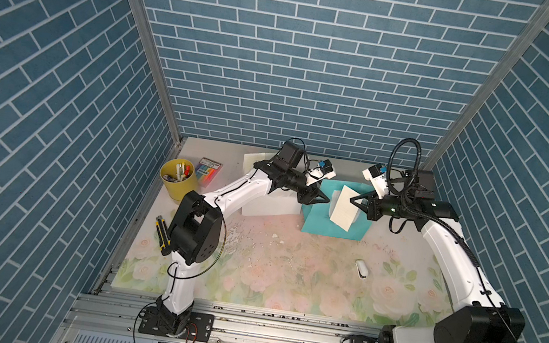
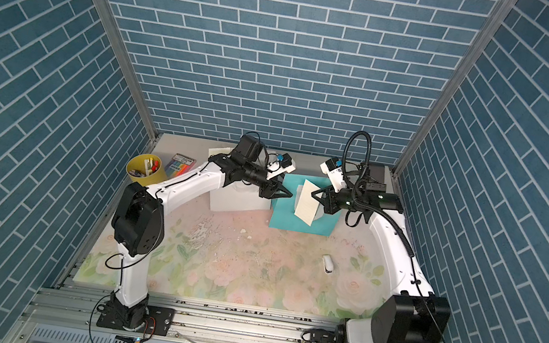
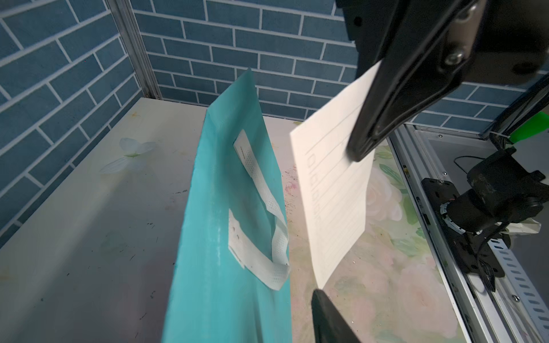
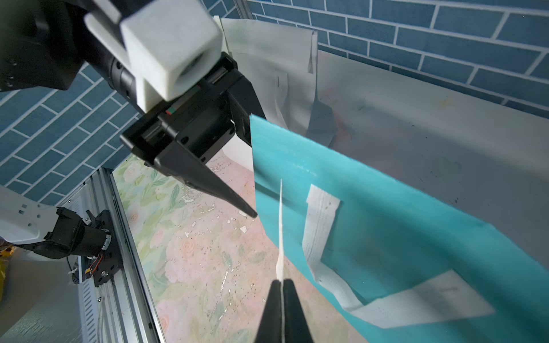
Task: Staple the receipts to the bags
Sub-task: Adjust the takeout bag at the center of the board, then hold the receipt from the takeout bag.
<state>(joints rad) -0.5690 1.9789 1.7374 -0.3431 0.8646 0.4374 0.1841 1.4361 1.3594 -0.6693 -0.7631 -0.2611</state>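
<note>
Receipt [image 1: 345,208], centre right in a top view, hangs pinched in the right gripper [image 1: 352,199] over the teal bag [image 1: 317,219], seemingly for lining up, while the left gripper [image 1: 327,199] stands open at the bag's edge.

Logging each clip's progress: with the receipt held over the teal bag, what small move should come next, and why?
Probably move the right gripper left so the receipt comes between the open left jaws, ready for them to close on it. That gripper is shut on the receipt, which hangs clear of the bag; the left gripper stands open at the bag's edge, and the stapler lies untouched.
</note>
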